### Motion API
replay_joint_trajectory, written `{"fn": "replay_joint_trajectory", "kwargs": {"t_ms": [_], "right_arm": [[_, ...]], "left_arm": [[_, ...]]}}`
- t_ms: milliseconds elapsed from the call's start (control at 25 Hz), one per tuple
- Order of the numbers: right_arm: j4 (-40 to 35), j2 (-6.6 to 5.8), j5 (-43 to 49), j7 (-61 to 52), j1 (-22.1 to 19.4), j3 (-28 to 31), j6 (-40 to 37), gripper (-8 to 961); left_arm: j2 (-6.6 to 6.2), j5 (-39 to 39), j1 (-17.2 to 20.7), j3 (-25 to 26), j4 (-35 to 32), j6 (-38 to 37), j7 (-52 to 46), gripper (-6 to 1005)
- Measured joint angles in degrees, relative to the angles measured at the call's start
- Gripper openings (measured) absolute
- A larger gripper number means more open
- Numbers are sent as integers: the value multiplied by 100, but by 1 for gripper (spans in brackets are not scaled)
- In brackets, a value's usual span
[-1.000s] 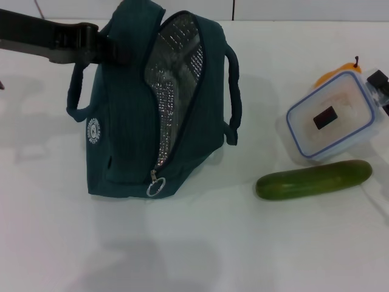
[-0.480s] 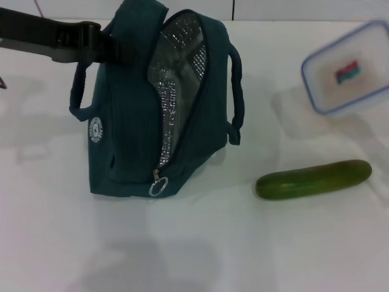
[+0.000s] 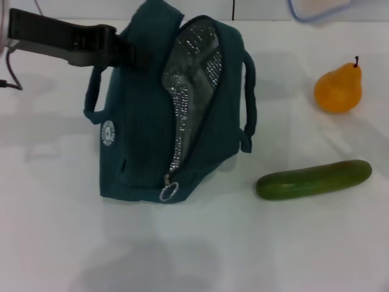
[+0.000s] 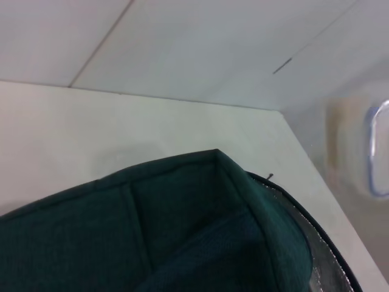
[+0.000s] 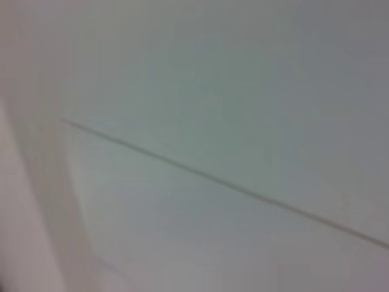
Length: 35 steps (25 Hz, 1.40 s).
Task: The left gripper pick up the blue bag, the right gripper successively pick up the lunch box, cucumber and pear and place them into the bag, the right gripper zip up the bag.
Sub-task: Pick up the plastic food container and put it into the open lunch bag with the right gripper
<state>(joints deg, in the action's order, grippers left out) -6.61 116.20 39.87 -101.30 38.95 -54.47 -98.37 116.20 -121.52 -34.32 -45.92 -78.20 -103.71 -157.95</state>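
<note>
The blue bag (image 3: 158, 131) stands upright on the white tabletop (image 3: 200, 249), left of centre, its front zip open so the silver foil lining (image 3: 191, 91) shows. The metal ring pull (image 3: 168, 192) hangs at the low end of the zip, near the bag's base. A round white logo (image 3: 108, 133) sits on the side panel. The left hand (image 3: 130, 53) reaches in from the tabletop's far left edge and is closed on the bag's top, beside the loop handle (image 3: 92, 97) on that side; the other handle (image 3: 248, 100) hangs down the opposite side.

The lunch box (image 3: 319, 7) is off the tabletop, only its blue-rimmed lower part showing at the top edge of the head view above the far right; the left wrist view catches it as a pale blur past the bag's top edge. The right hand is closed on the lunch box.

The pear (image 3: 338, 88) sits stem up near the far right corner. The cucumber (image 3: 313, 179) lies on its side nearer the front edge, to the right of the bag and well apart from the pear.
</note>
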Motion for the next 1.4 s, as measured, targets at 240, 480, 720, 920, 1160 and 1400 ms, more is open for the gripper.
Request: {"fn": "replay_joint_trajectory", "kwargs": {"t_ms": [240,480,720,920,1160,1400], "right_arm": [[53,-2,16,-76,633,-175,-15,101],[245,-1,17,-61,989,-713,69,102],[337,-2,42,10,758,-1279,315,103],[290,-2,71,34,378,-1500,349,104],[256,-2,74,234,247,-1908,582,105],[-454,-2,0,274,292,-2843,1469,106]], "left_arm": [[39,0,-263,-102,222,33,53,44],[66,-3,-334,-200,273,77,64,44],[90,-4,-337,-176,278,93,77,44],[90,-3,-336,-164,279,146,80,44],[88,52,-351,-154,388,159,99,44],[41,245,-381,-153,663,162,198,44]]}}
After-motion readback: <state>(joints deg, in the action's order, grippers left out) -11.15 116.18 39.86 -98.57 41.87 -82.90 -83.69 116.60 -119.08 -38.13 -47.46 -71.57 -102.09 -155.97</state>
